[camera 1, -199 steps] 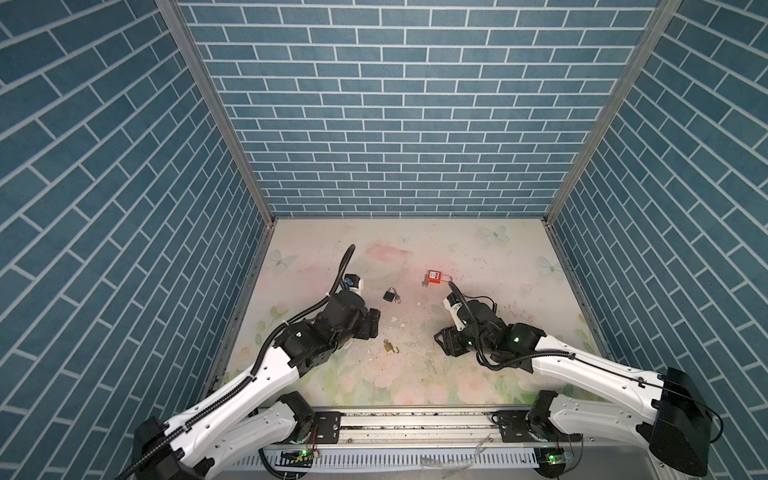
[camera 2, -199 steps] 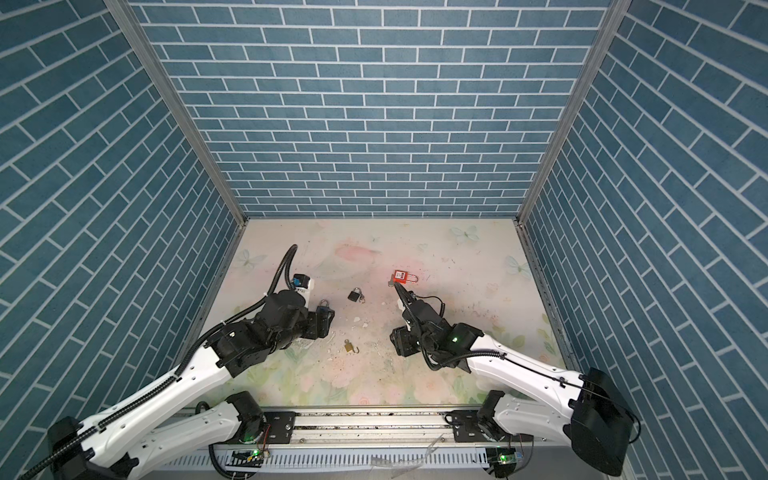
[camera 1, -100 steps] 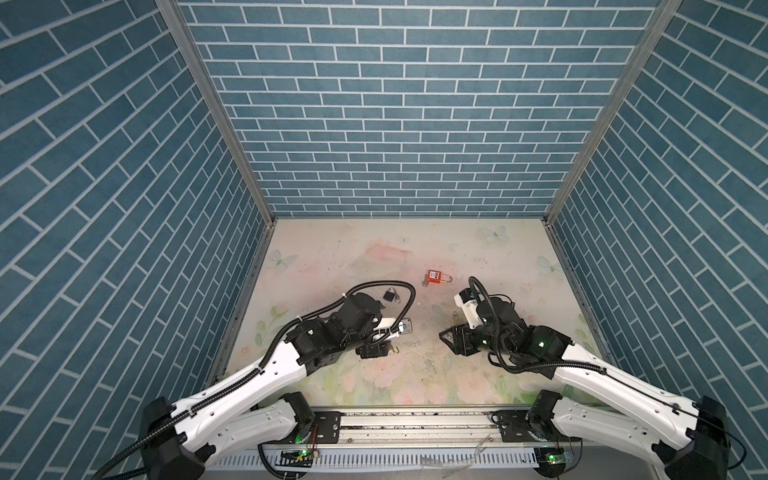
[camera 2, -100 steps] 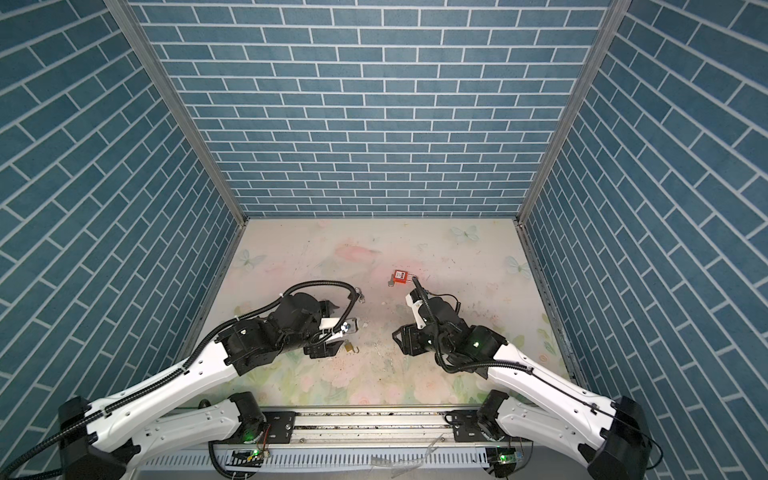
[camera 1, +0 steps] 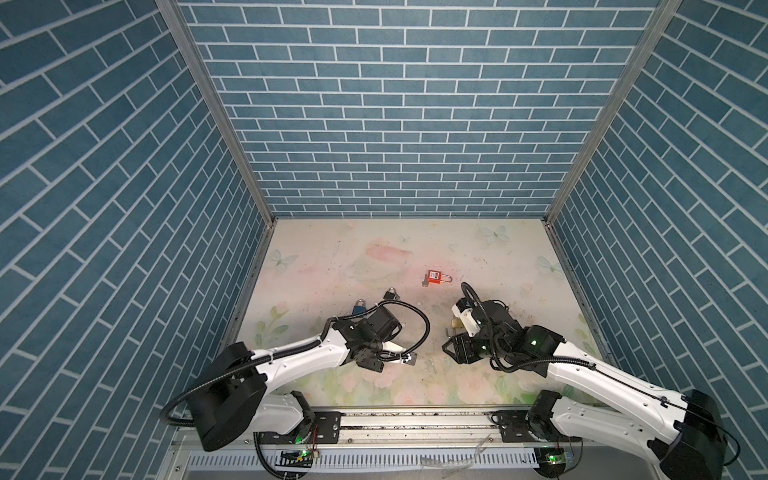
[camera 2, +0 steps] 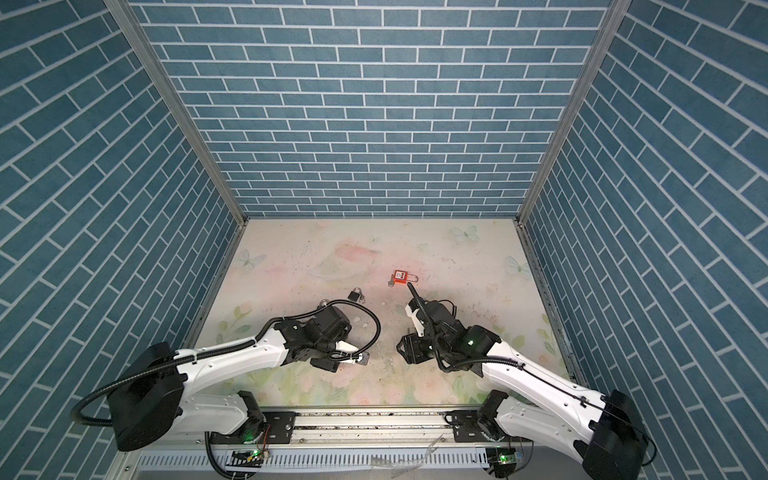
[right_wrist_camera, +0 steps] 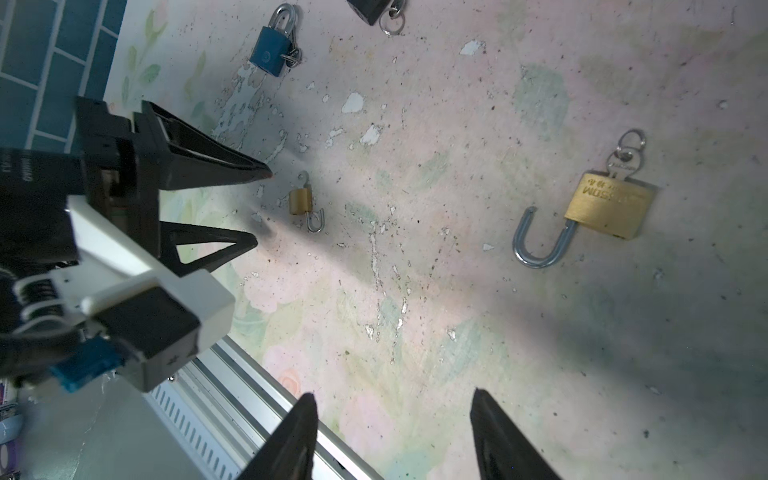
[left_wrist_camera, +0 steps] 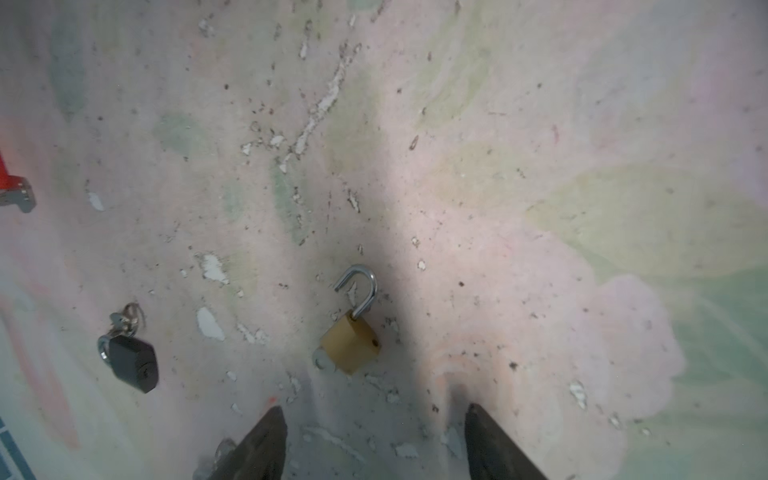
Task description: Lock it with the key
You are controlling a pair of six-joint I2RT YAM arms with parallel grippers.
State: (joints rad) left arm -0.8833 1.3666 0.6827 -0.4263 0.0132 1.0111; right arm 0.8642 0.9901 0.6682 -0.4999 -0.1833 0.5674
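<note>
Three blue brick-pattern walls [camera 1: 395,104] box the cell, with grey metal corner posts [camera 1: 217,108]. The surface [camera 1: 374,249] has a faded pastel flower-and-butterfly print, scuffed with chipped white flecks. Aluminium rail [camera 1: 415,424] along the front edge. Even light.

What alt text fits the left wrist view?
A small brass padlock, shackle swung open, lies on the worn floral table ahead of the open, empty left claw. A black padlock with keys lies off to one side, and a corner of a red padlock shows at the frame edge.
</note>
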